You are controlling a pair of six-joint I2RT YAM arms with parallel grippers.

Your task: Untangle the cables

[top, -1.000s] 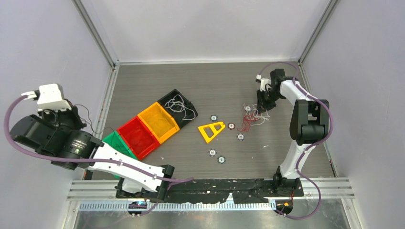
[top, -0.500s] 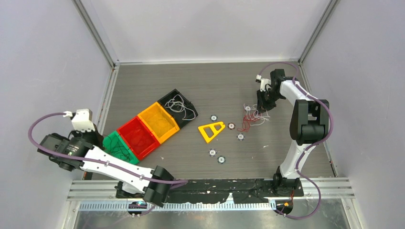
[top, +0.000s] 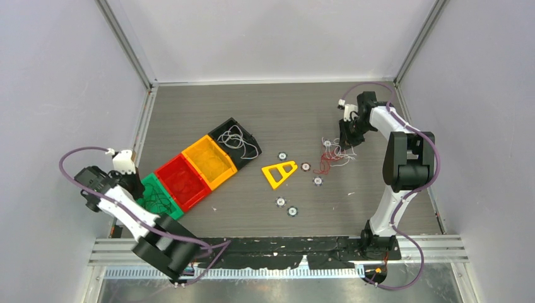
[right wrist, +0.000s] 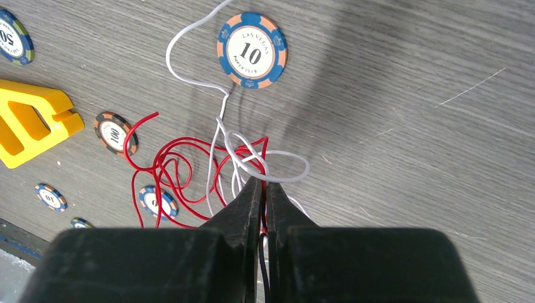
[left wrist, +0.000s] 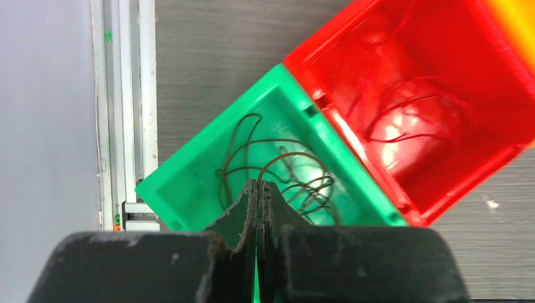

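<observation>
Seen from above, my left arm has swung down from high over the left edge of the bench [top: 252, 113], so my left pincer [top: 134, 183] now hangs over the green bin [top: 149, 183] near the near-left corner. My right pincer [top: 347, 140] has not budged from the tangle [top: 333, 154] by the right edge. At my left wrist, the pincer [left wrist: 260, 184] is closed tight, with a black cable [left wrist: 296, 154] arching from its tips into that bin [left wrist: 208, 148], so I judge this strand nearly sorted. At my right wrist, the pincer [right wrist: 260, 183] is pinched shut on the knotted white cable [right wrist: 284, 154] and red cable [right wrist: 164, 158], not yet separated.
</observation>
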